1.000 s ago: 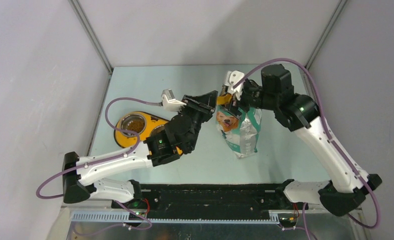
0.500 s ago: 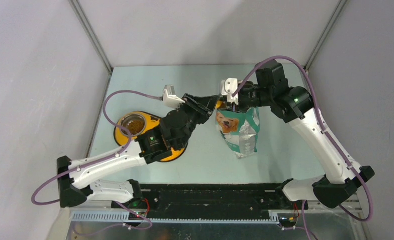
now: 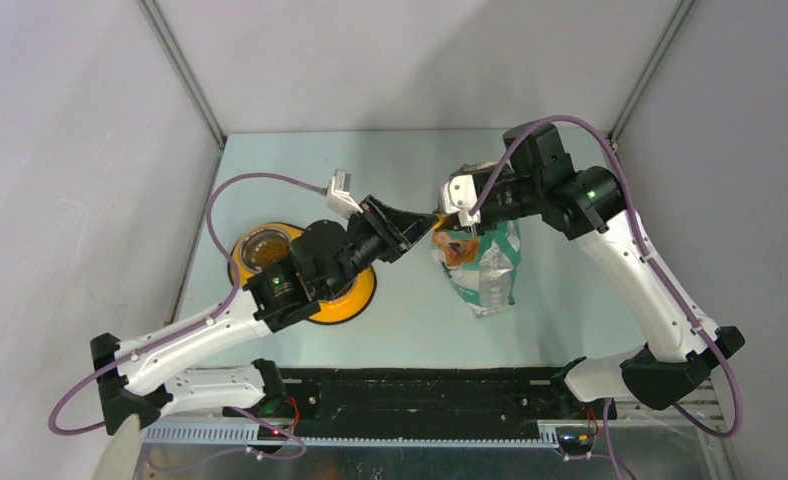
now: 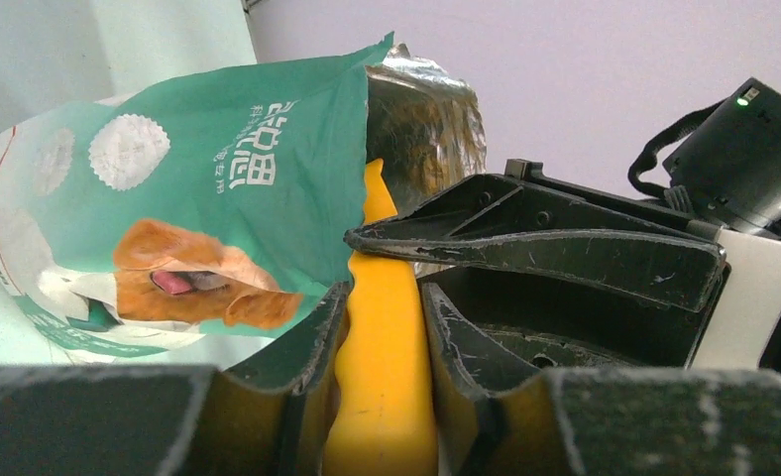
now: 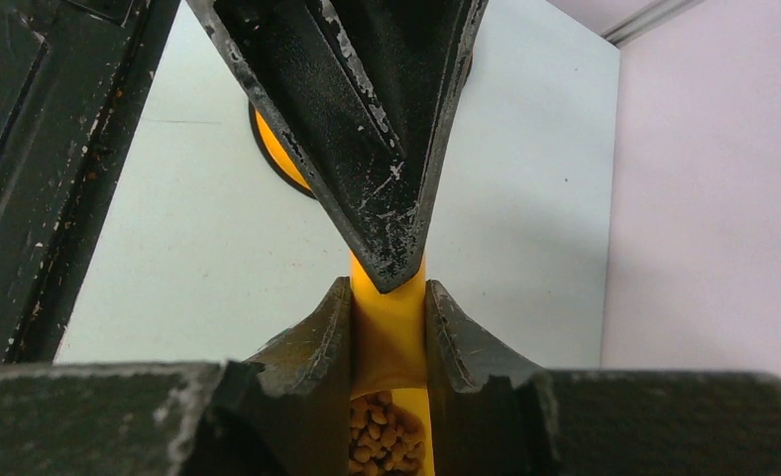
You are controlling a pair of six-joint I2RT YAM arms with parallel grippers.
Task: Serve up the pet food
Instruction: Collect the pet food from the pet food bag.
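The orange scoop (image 3: 440, 218) hangs above the open top of the green-and-white dog-picture bag (image 3: 482, 268). My left gripper (image 3: 418, 224) is shut on the scoop's handle (image 4: 382, 377) from the left. My right gripper (image 3: 460, 214) is shut on the scoop (image 5: 390, 317) from the right, tip to tip with the left one. Brown kibble, the pet food (image 5: 382, 436), lies in the scoop's cup just behind the right fingers. More kibble fills the left cup (image 3: 263, 250) of the orange double bowl (image 3: 355, 295). The bag (image 4: 218, 188) stands open with its foil lining showing.
The orange double bowl sits on the table left of the bag, partly under my left arm; its rim also shows in the right wrist view (image 5: 273, 149). Grey walls close in the table at the back and both sides.
My left arm has shifted slightly, its elbow swinging left and uncovering more of the bowl's right part. My right gripper has shifted slightly with the scoop. Both grippers now meet on the scoop.
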